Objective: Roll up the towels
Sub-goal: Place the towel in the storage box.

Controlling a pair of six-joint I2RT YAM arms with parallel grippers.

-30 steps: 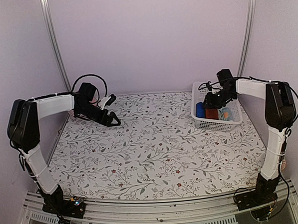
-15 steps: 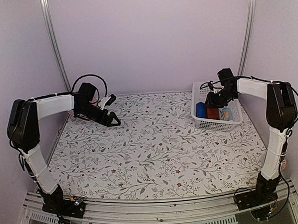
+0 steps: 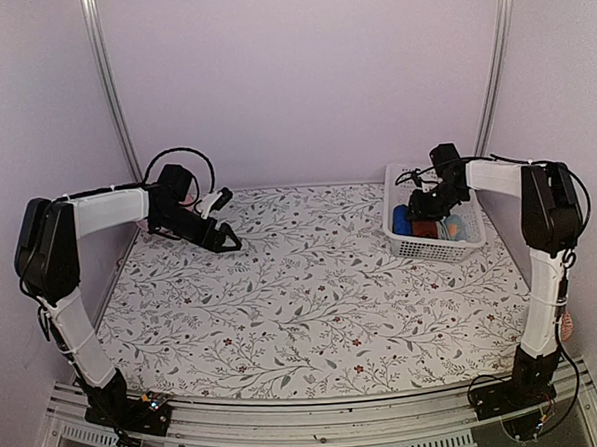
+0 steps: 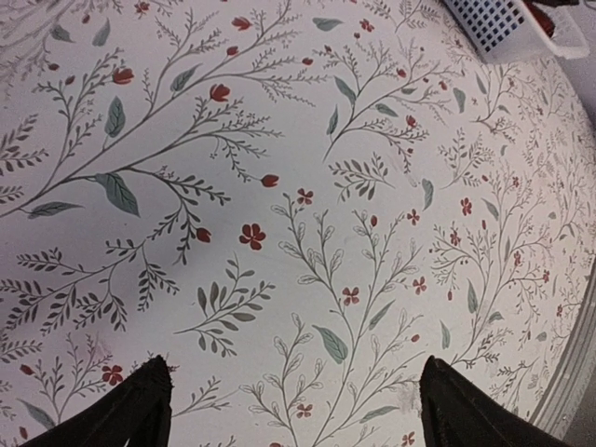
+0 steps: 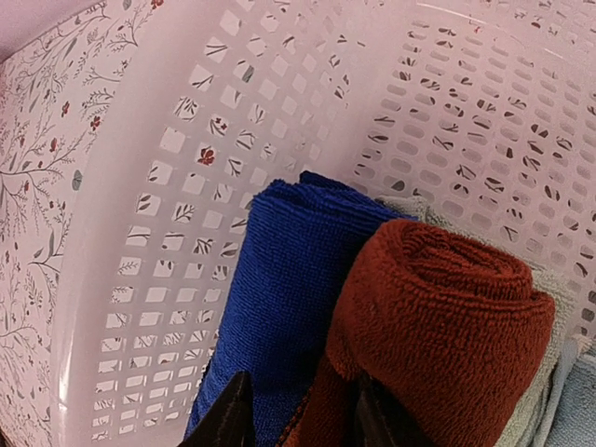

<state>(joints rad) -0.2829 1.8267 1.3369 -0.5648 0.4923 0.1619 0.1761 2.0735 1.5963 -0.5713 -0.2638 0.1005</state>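
Note:
Inside the white basket (image 5: 177, 196), a dark maroon towel (image 5: 447, 326) lies rolled up against a folded dark blue towel (image 5: 279, 279). A light-blue towel (image 5: 579, 405) shows at the lower right edge. My right gripper (image 5: 298, 405) is low in the basket, fingers part-way apart, straddling the seam between the blue towel and the maroon roll's loose edge; whether it pinches fabric is hidden. From above, the right gripper (image 3: 428, 205) hangs over the basket (image 3: 420, 247). My left gripper (image 3: 224, 242) hovers wide open over the floral cover at the back left, with nothing between its fingers (image 4: 140, 410).
A pale grey-green cloth (image 5: 559, 289) sits behind the maroon roll. The basket stands at the table's back right, its corner (image 4: 507, 28) visible from the left wrist. The white floral table covering (image 3: 312, 293) spans the table. Metal rails rise at both back corners.
The right wrist has shifted slightly left over the basket. The left arm has stayed still.

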